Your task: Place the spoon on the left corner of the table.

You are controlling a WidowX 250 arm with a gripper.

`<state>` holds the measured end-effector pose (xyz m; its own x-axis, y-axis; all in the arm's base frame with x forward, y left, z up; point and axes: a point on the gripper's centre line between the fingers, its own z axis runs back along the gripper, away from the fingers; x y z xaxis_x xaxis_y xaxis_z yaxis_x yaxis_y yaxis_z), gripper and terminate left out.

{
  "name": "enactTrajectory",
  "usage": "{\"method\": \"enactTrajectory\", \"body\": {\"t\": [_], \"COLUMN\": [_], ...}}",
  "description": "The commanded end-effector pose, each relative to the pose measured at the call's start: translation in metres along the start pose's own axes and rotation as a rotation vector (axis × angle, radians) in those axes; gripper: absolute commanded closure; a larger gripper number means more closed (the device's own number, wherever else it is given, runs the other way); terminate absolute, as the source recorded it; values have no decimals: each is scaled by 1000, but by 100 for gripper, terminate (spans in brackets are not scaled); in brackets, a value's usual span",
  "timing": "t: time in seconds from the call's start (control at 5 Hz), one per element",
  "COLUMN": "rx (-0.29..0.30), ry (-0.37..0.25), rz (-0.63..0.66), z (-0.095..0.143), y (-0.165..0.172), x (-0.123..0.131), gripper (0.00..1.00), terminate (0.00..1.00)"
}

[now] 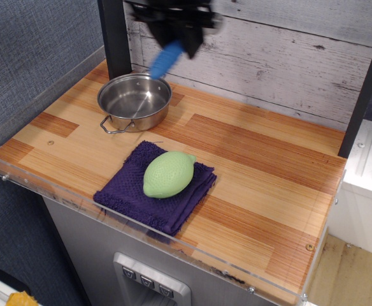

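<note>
While blurred, fingers [181, 32] clamp spoon [165, 60], handle hanging above pot [135, 101].

spoon [166, 59] showing blue | pot [135, 100] gleaming silver | lemon [167, 173] looking pale green | cloth [153, 187] showing dark purple | table [256, 166] showing light and reddish-brown stripes

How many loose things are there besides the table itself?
4. A steel pot at the back left, a purple cloth near the front edge, a green lemon resting on that cloth, and a blue spoon held in the air above the pot by the blurred gripper.
</note>
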<state>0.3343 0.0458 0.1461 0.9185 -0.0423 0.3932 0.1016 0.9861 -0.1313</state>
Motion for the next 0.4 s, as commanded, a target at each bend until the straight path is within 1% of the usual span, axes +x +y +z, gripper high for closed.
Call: {"method": "enactTrajectory", "body": {"t": [0.0,0.2], "rx": [92,142], "ry": [73,110], "rz": [-84,-43], "z": [40,36], "y": [69,96], "x": [-47,-64], "gripper": [100,100], "terminate": [0,0]}}
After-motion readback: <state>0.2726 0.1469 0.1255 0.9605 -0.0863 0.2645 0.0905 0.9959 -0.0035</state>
